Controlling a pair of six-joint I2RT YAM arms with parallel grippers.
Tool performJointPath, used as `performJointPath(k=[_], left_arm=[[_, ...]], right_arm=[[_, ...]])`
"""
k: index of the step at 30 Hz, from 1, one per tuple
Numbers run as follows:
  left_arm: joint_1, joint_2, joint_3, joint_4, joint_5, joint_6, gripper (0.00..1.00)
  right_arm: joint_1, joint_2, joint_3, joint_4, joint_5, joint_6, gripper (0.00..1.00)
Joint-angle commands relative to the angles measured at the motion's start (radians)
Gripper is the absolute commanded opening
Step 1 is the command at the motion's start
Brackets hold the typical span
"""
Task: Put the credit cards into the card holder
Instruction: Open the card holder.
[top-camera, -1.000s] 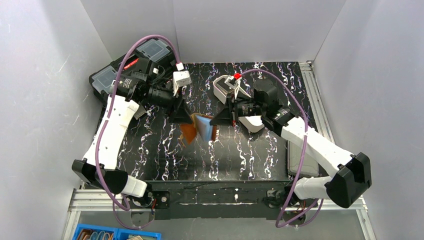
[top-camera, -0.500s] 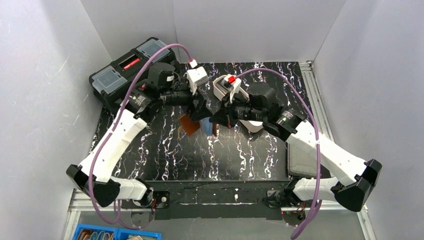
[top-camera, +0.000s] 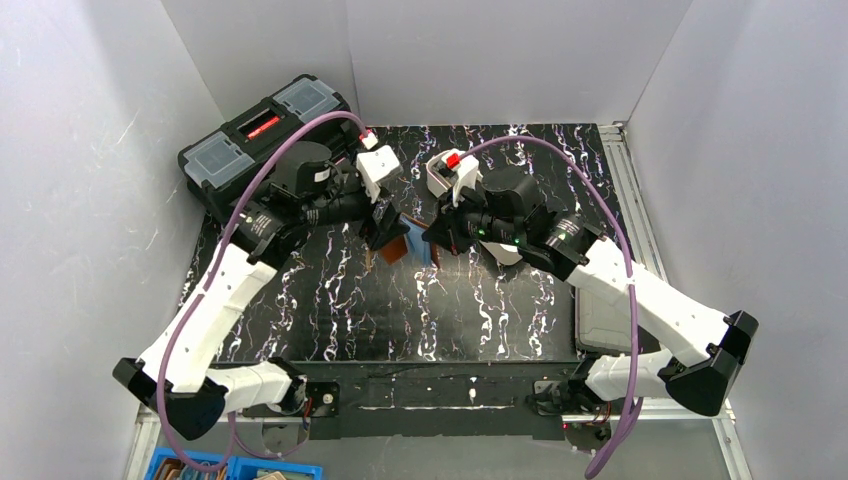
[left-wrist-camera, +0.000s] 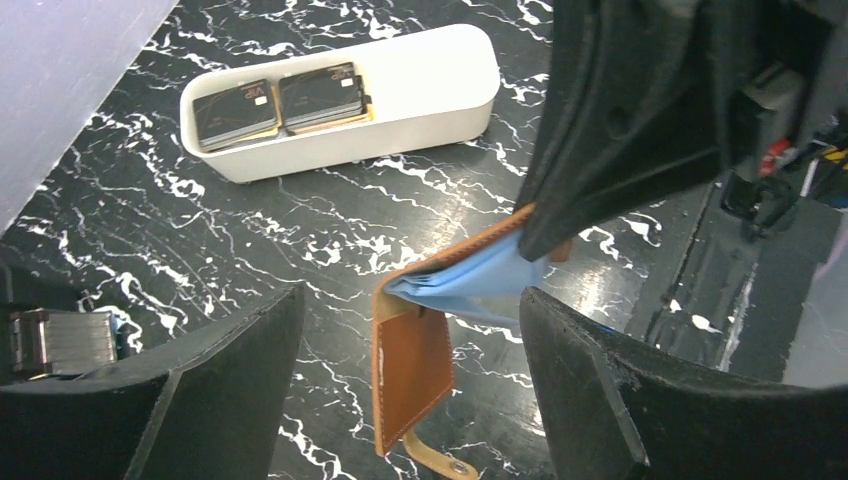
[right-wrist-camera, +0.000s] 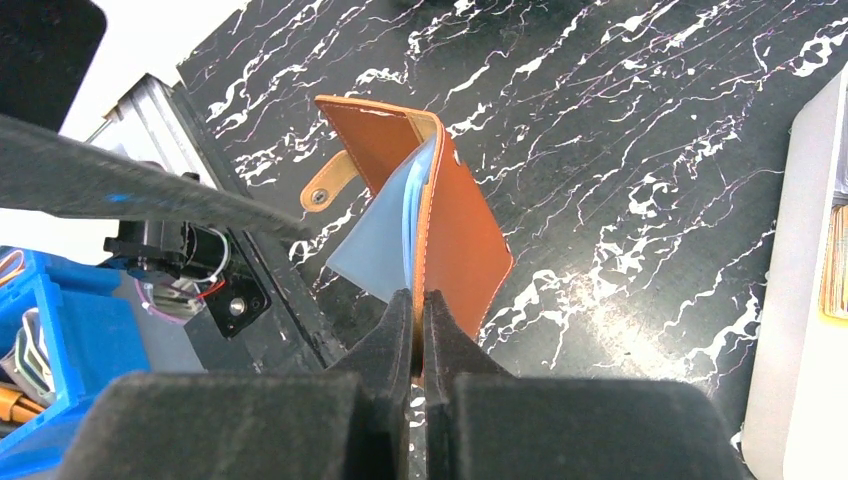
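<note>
While my right fingers (right-wrist-camera: 418, 330) pinch one leather edge of the card holder (right-wrist-camera: 455, 240), dangling open above the worktop (right-wrist-camera: 650, 120), my left fingers (top-camera: 387, 230) stand spread beside it; light and floppy, it probably wants a hold on the free flap.

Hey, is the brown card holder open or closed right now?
Open: the card holder hangs spread, blue lining showing, snap strap undone, one cover pinched in the right gripper.
</note>
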Motion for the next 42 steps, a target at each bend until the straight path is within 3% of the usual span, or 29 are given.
performJointPath(k=[1, 5, 11, 23, 33, 42], left_arm=[[-0.001, -0.025, -0.012, -0.048, 0.091, 0.016, 0.78], [-0.004, -0.015, -0.021, -0.041, 0.096, 0.018, 0.78], [-0.027, -0.014, -0.073, 0.013, -0.022, 0.047, 0.77], [-0.027, -0.049, -0.115, -0.076, -0.144, 0.177, 0.71], [0.027, -0.021, -0.074, -0.157, -0.047, 0.200, 0.40], [0.134, 0.048, 0.047, -0.334, 0.190, 0.234, 0.00]], right_arm=[[0.003, -0.001, 0.058, 0.024, 0.010, -0.014, 0.01], [0.003, 0.011, 0.081, 0.007, 0.009, -0.007, 0.01], [0.003, 0.025, 0.095, 0.000, 0.003, 0.007, 0.01], [0.003, 0.010, 0.071, 0.022, -0.032, -0.001, 0.01], [-0.056, -0.044, -0.035, 0.136, -0.266, 0.026, 0.01], [-0.225, -0.045, -0.168, 0.344, -0.645, 0.198, 0.01]])
